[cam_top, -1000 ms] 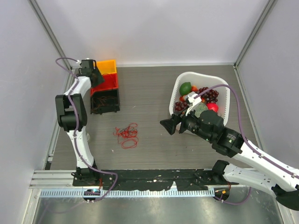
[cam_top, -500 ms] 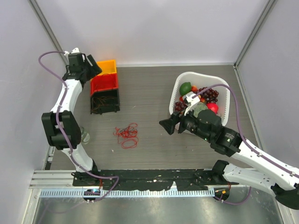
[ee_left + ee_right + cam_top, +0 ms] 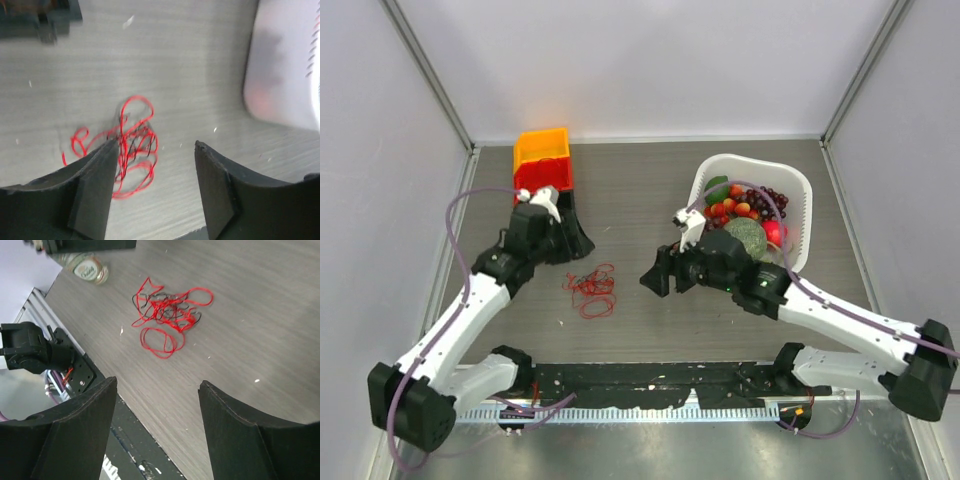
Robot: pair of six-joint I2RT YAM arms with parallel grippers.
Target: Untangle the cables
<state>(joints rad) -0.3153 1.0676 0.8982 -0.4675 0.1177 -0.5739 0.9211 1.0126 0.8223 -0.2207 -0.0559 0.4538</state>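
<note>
The cables [image 3: 592,290] are a small loose tangle of thin red wire with a dark strand, lying flat on the grey table. My left gripper [image 3: 578,243] is open and empty, just behind and left of the tangle. In the left wrist view the cables [image 3: 131,145] lie past the left finger [image 3: 95,185], partly hidden by it, and the gripper [image 3: 156,144] holds nothing. My right gripper [image 3: 655,278] is open and empty to the right of the tangle. In the right wrist view the cables [image 3: 167,315] lie well ahead of the open gripper [image 3: 157,382].
A white basket [image 3: 800,190] of fruit stands at the back right, behind the right arm. Stacked orange, red and black bins [image 3: 542,160] stand at the back left. A small bottle [image 3: 90,267] lies left of the cables. A black rail [image 3: 650,378] runs along the near edge.
My left arm has swung from the bins at the back left down to the tangle. My right gripper has moved left toward the cables. The cables have not moved.
</note>
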